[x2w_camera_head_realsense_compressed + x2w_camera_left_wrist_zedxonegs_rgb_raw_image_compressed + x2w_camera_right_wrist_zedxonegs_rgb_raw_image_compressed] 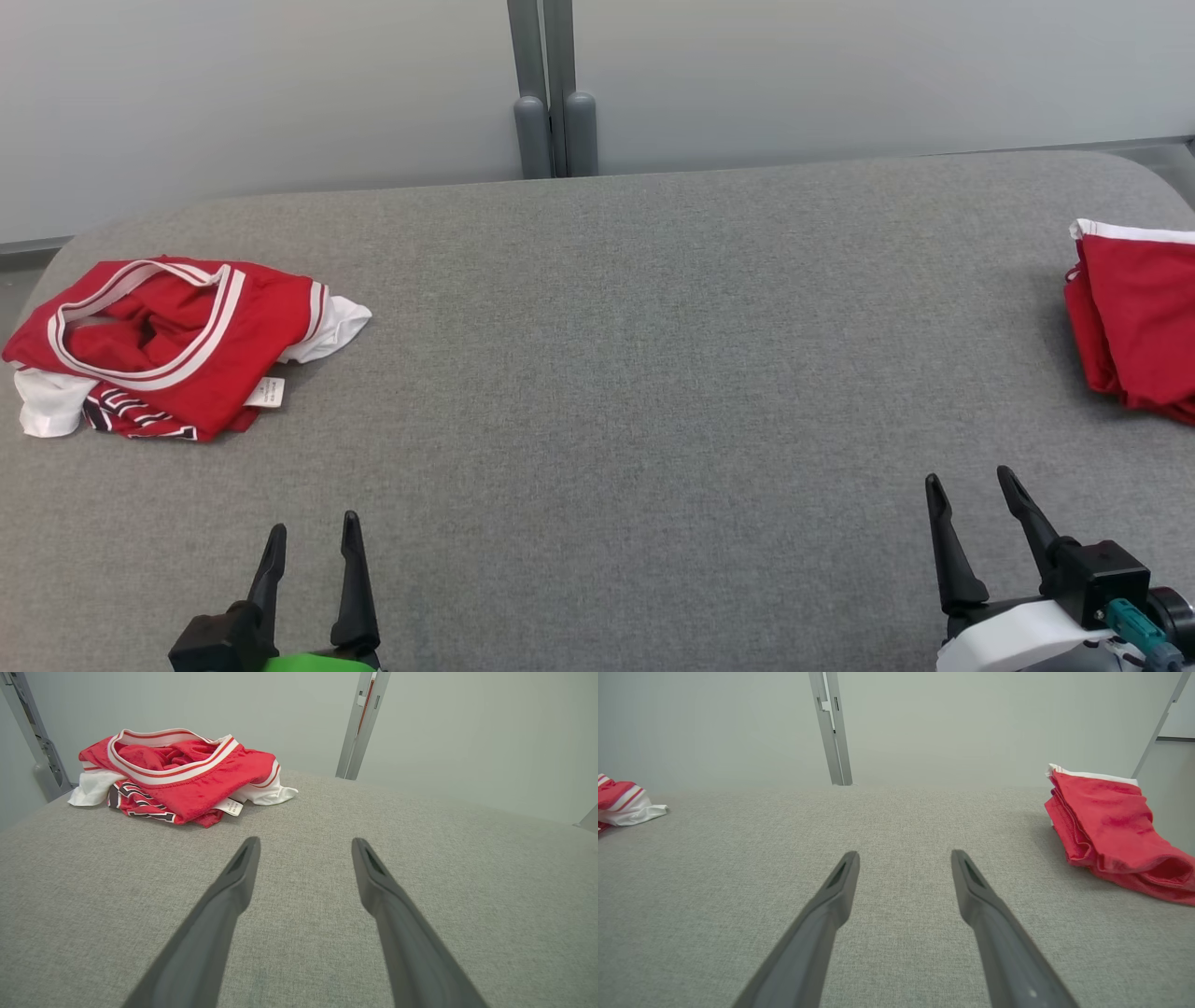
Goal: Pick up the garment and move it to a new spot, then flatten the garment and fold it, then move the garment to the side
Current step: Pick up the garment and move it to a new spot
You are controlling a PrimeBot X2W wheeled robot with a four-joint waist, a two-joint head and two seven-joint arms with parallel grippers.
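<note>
grey counter (597, 392) holds a messy shirt (168, 341) at upper left; both jaws wait apart, ready to grab.

We hold our left gripper (314, 521) with its two dark fingers (356, 579) pointing straight ahead, tips well apart. Just behind the claw sits its green housing (313, 663). Our right gripper (968, 474) is spread just as wide, its fingers leaning slightly toward the left claw. Behind it come a black wrist block (1097, 565), a white forearm shell (1013, 639) and a teal connector (1134, 627). Seen along each wrist, the left gripper (304, 840) and the right gripper (904, 853) show an open gap between their tips.
</note>
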